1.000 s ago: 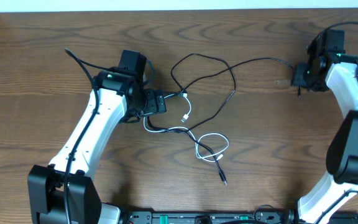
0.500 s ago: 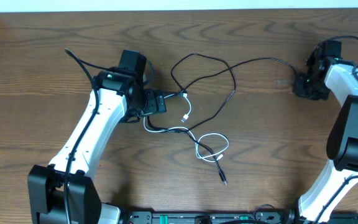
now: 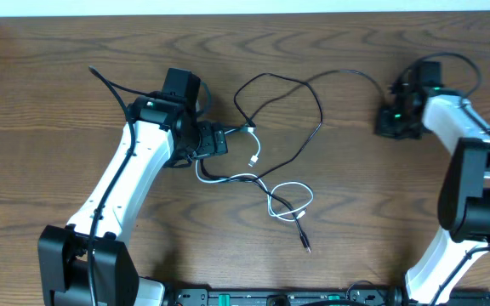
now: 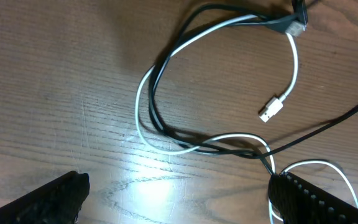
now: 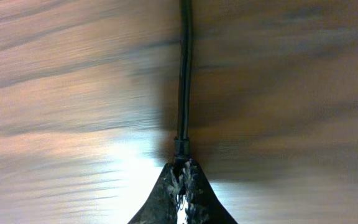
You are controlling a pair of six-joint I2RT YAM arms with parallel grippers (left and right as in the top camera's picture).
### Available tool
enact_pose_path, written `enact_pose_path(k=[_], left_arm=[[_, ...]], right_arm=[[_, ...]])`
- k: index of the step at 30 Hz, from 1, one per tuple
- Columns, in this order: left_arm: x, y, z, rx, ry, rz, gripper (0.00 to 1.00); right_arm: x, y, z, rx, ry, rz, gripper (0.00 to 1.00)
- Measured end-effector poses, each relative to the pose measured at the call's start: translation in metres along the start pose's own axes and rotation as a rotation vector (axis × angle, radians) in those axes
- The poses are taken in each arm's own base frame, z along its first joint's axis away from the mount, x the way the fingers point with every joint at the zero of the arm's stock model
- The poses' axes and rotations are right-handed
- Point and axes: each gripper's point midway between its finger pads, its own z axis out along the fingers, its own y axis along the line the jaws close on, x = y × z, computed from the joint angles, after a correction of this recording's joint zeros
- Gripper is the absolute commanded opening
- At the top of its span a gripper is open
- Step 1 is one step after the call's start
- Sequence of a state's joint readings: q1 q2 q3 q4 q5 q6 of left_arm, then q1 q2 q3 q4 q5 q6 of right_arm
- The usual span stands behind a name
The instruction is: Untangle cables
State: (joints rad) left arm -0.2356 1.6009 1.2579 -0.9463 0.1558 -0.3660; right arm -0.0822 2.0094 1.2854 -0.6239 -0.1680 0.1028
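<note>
Plug (image 3: 306, 246) of the black cable (image 5: 183, 74) lies nearest the arm bases, loose on the table (image 3: 58, 68). Just beyond it the white cable (image 4: 296, 62) curls into a small loop, and the black cable crosses it. From there both cables run side by side toward the left gripper (image 4: 179, 186) and bend in one shared curve beneath it. That gripper hangs above them with its fingers (image 4: 55, 199) spread wide, touching neither cable. The white plug (image 4: 270, 109) lies free on the wood just beside the curve. Farther out the black cable opens into a large loose loop near the middle of the table. It then arcs across to the right gripper (image 5: 182, 173) at the far right. There the fingers (image 5: 166, 199) are pressed together, pinching the very end of the black cable low over the table. The cable leads straight away from the fingertips.
</note>
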Motion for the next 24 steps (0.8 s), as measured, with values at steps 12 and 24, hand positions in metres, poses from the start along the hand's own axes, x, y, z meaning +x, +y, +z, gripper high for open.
enact_pose_path(k=[12,24], left_arm=[[0.000,0.000,0.000,0.000,0.000,0.000,0.98],[0.000,0.000,0.000,-0.001,0.000,0.000,0.98]], right_arm=[[0.099,0.178,0.013,-0.330,0.220,-0.284,0.04],[0.128,0.198,-0.002,-0.247,0.369,-0.335,0.33]])
